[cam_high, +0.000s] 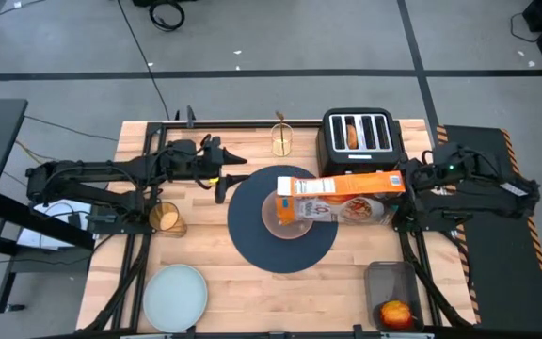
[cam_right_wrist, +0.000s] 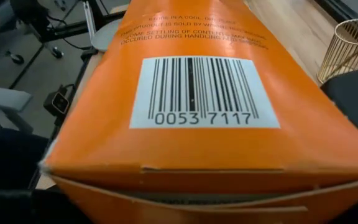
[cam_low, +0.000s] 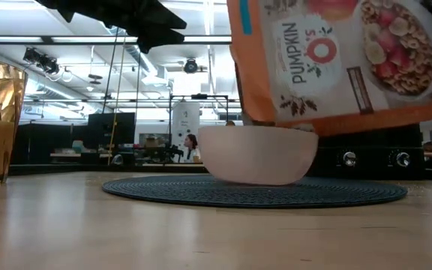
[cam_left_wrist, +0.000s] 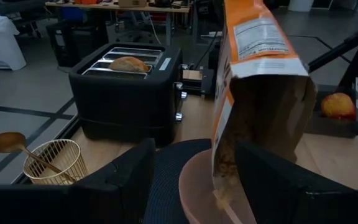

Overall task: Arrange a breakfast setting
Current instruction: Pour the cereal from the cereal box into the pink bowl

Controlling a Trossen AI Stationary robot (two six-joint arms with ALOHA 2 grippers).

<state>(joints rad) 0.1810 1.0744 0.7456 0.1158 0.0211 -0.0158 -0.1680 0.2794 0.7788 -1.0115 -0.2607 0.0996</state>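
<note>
Cereal box tipped over the bowl

Our right gripper (cam_high: 405, 185) fingers clamp the orange cereal box (cam_high: 342, 194) above the tan bowl (cam_high: 293, 212); our left gripper (cam_high: 231, 168) fingers hover spread, holding nothing.

You see the orange cereal box (cam_high: 340, 198) tipped on its side above the table's middle — open end lowest. Behind it stands the black toaster (cam_high: 360, 138), and a gold wire holder (cam_high: 283, 139) sits just beside it — both on the wooden table (cam_high: 215, 264).
</note>
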